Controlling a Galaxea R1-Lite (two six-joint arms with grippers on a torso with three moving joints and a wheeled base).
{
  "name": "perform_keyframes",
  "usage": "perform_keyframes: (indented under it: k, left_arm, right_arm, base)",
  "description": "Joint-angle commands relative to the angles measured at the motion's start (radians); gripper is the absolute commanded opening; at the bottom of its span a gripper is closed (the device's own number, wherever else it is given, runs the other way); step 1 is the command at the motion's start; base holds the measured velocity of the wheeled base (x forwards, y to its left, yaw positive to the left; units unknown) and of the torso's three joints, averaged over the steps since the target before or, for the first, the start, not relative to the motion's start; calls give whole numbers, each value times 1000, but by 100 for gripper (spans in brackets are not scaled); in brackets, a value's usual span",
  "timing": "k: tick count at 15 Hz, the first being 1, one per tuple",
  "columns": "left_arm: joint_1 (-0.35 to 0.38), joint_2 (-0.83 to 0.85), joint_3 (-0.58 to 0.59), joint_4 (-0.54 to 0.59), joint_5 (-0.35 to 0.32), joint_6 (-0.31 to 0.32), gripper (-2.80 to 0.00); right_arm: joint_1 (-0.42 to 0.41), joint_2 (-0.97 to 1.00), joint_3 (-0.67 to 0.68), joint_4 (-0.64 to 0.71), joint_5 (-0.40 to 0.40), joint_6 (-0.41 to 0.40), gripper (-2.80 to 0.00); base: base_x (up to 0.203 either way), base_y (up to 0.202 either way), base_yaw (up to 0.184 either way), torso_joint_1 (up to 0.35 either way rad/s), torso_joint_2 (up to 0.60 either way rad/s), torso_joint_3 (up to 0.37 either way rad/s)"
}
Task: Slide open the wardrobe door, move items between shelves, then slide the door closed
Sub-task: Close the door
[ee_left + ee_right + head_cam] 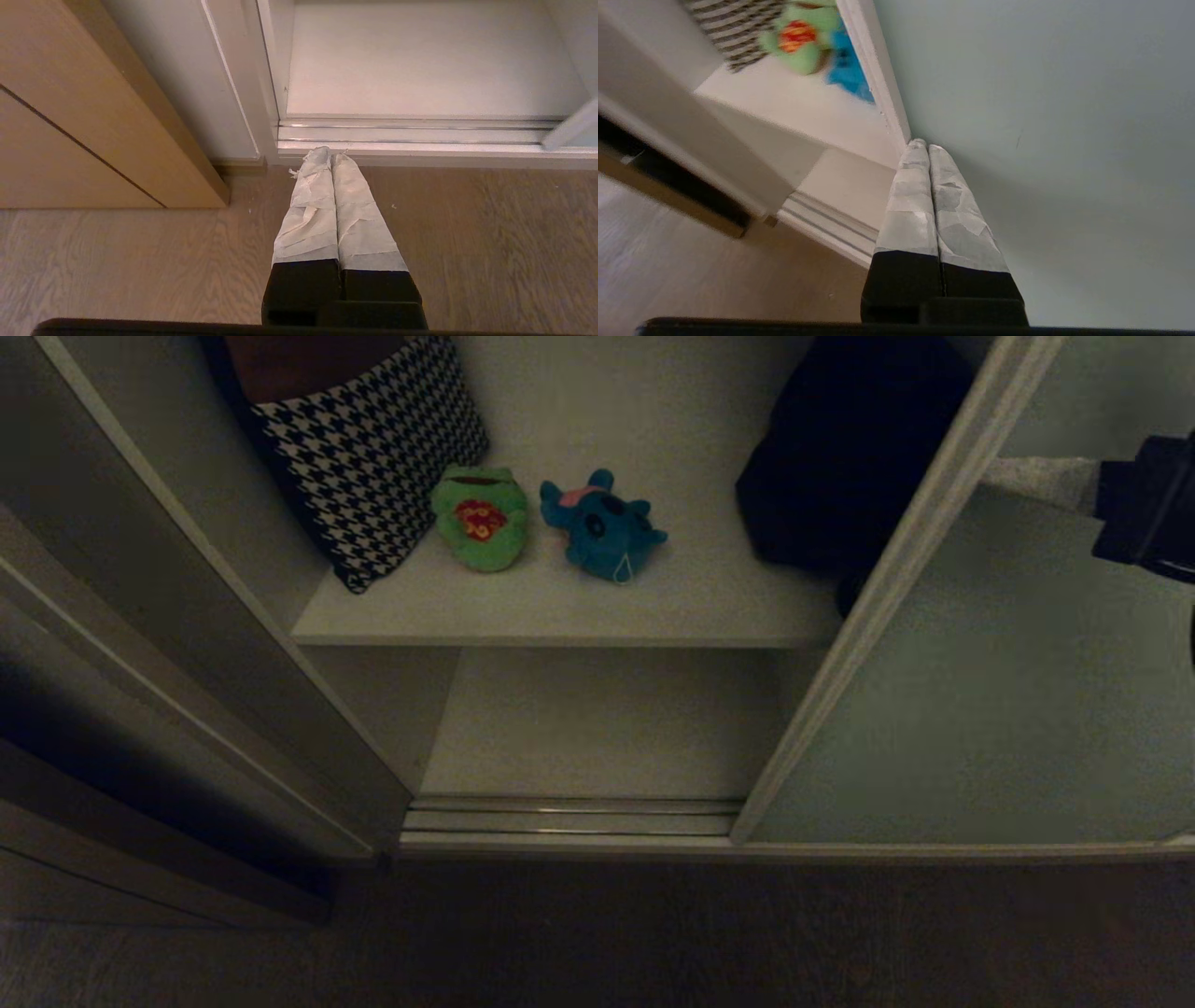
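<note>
Pressing together, empty: right gripper (923,145) fingers (945,196) by the sliding wardrobe door (1041,116); left gripper (331,153) likewise.

My left gripper (331,156) has two long fingers (310,205) that narrow toward the tips. Each is wrapped in pale, creased tape, wrinkled in overlapping layers and frayed at the ends. Below the tape the fingers are matte black, widening into a blocky black base, with a dark edge of the wrist housing across the near side.

My right gripper (923,145) is built the same: two tapered fingers (908,200) in whitish-grey patched tape, black lower sections and a black block beneath them. In the head view my right arm (1150,509) shows as a dark, boxy black shape with its pale taped fingers.
</note>
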Motion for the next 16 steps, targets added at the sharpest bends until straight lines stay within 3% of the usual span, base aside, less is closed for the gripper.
perform_keyframes:
  k: [1,5,11,13,16]
  left_arm:
    - [0,2,0,0,-1,0,-280]
    - [0,2,0,0,-1,0,-280]
    - [0,2,0,0,-1,0,-280]
    - [0,2,0,0,-1,0,-280]
    - [0,2,0,-2,-1,0,-280]
  right_arm:
    - [70,77,-41,-7,-32,-3,-280]
    - [250,87,-65,-3,-54,-49,-280]
    - [263,-166,49,48,-27,-83,-280]
    - [237,-256,64,110,-24,-91,-280]
    - [15,-363,109,181,-1,-86,-280]
  base:
    - [0,0,0,0,0,0]
    - [0,0,0,0,0,0]
    - [0,0,0,0,0,0]
    - [0,0,0,0,0,0]
    - [0,0,0,0,0,0]
